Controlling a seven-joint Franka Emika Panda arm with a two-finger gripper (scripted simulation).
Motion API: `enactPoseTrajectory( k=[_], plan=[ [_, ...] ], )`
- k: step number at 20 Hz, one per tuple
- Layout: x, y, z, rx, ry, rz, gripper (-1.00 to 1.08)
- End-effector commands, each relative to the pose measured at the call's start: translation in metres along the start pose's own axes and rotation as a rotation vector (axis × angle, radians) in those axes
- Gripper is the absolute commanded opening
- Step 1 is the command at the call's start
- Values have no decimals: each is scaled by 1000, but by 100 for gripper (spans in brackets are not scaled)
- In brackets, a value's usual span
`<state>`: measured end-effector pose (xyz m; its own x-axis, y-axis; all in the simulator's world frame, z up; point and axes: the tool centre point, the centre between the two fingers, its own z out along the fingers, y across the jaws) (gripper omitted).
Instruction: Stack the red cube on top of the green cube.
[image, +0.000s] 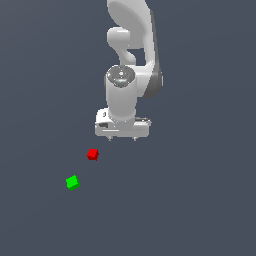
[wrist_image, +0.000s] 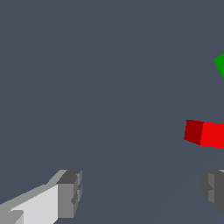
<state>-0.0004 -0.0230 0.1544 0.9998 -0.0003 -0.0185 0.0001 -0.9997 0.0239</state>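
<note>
Two tiny cubes on the plain dark grey desk (image: 200, 210), same size as each other. The red cube (image: 92, 154) sits flat on the surface, turned a bit so its edges run diagonal in the exterior view; being a cube it has no real long axis. The green cube (image: 72, 182) is near it but clearly apart, lower down and further to the exterior view's left, and it's rotated too. Neither one is stacked, both are just resting on the desk with a gap between them.

In the wrist view the red cube (wrist_image: 205, 133) shows up at the edge of the picture with a darker shaded face and a brighter one, cut off by the frame. Only a corner of the green cube (wrist_image: 220, 64) peeks in beyond it.

White arm (image: 131, 45) comes down from the top of the exterior view, wrist pointed straight down at the desk. The claw (image: 122, 138) hangs above the surface, to the exterior view's right of the red cube and not touching it. From the wrist cam the two grey fingers (wrist_image: 70, 193) are spread wide with nothing between them, just bare desk. The red cube lies off to one side of that gap, near the far finger, not inside it.

No logos or writing I can read anywhere
</note>
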Motion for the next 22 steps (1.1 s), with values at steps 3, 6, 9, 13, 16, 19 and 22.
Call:
enactPoseTrajectory(
  k=[3, 6, 9, 13, 16, 19, 22],
  plan=[
    [0, 2, 1, 0, 0, 2, 100],
    [1, 15, 9, 2, 2, 14, 100],
    [3, 37, 21, 4, 4, 34, 100],
    [5, 77, 45, 10, 9, 72, 100],
    [5, 108, 63, 16, 13, 102, 100],
    [6, 130, 76, 20, 15, 122, 100],
    [7, 143, 84, 23, 16, 134, 100]
  ],
)
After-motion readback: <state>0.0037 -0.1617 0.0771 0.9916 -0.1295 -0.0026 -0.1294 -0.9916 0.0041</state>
